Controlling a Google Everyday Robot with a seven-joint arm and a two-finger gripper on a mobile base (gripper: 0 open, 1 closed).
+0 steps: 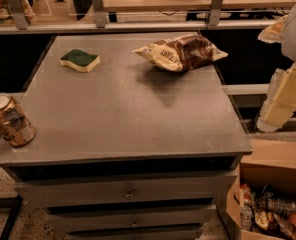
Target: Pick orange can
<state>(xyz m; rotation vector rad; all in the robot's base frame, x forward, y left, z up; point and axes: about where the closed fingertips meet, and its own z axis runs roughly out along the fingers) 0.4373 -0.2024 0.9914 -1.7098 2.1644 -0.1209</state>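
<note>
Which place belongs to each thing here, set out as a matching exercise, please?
1 orange-copper metal drink can
2 green-and-yellow sponge
3 brown crinkly snack bag
4 cream two-finger gripper

A back right of the grey tabletop
B beyond the tabletop's right edge
C front left corner
D back left

Pairs: 1-C, 2-D, 3-A, 4-B.
</note>
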